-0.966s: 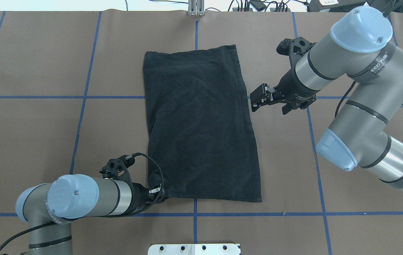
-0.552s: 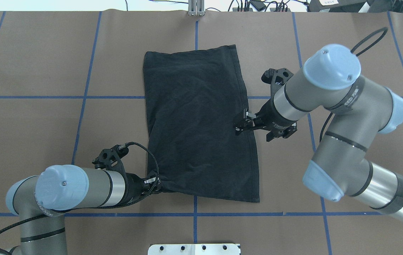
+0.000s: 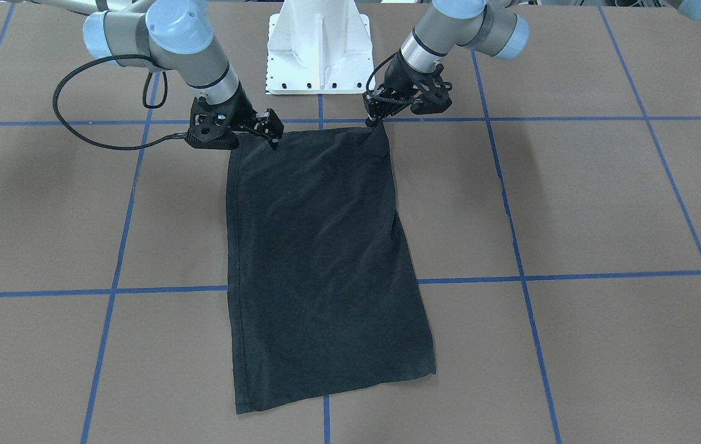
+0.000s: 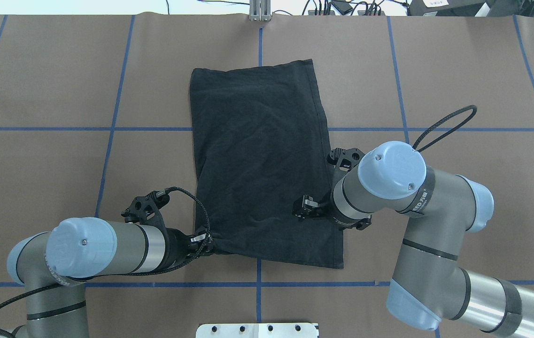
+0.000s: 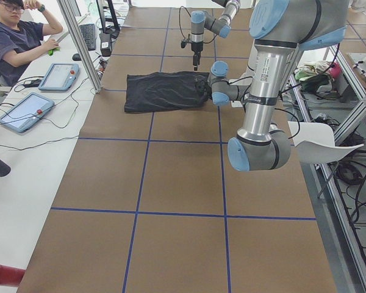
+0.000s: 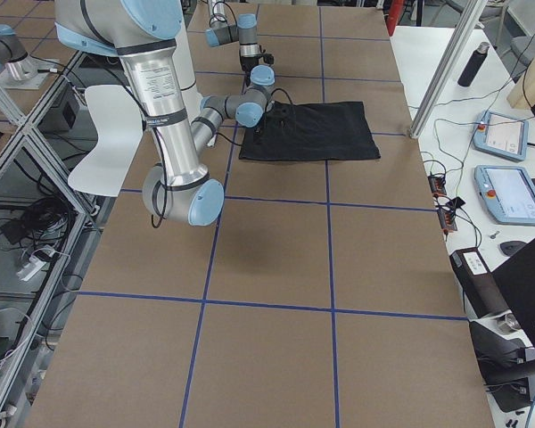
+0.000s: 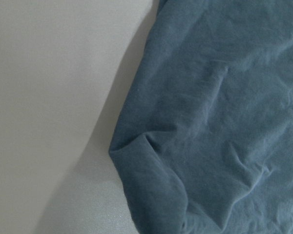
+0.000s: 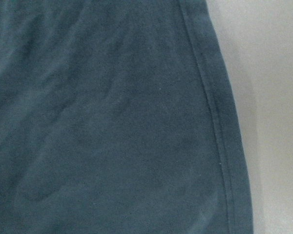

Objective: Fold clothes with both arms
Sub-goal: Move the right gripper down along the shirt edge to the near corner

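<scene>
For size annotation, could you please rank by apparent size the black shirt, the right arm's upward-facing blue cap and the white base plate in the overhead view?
black shirt
blue cap, though nearer the camera
white base plate, cropped

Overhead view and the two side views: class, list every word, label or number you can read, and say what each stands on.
"EED", then characters too blurred to read: black band on the right arm.
White lettering on a band of the left arm: too blurred to read.
Stickers on the arms' upright tubes in the side views: too small to read.
T-shirt: no print shows.
</scene>
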`<state>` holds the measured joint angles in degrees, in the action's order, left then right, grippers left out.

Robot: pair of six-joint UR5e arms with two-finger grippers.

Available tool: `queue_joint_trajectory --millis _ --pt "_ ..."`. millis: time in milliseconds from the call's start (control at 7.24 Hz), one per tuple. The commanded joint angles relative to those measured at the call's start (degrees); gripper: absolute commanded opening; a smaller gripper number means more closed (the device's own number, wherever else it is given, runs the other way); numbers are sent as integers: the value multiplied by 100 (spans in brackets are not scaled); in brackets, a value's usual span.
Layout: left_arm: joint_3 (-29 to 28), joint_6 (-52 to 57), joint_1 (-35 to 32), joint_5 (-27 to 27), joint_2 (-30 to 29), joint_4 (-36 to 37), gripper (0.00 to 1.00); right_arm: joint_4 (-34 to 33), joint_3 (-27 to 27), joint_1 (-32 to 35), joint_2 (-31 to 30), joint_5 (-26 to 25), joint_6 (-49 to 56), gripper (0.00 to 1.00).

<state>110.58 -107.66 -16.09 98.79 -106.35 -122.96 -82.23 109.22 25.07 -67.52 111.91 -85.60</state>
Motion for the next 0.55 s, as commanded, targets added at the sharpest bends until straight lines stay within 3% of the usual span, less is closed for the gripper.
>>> queue_joint_trajectory --millis 0,414 --pt "-10 -18 19 0 0 0 0 -232 -24 -185 -155 -29 -27 100" --pt "-54 -18 10 0 0 -9 0 -232 -181 -300 -130 -82 44 100"
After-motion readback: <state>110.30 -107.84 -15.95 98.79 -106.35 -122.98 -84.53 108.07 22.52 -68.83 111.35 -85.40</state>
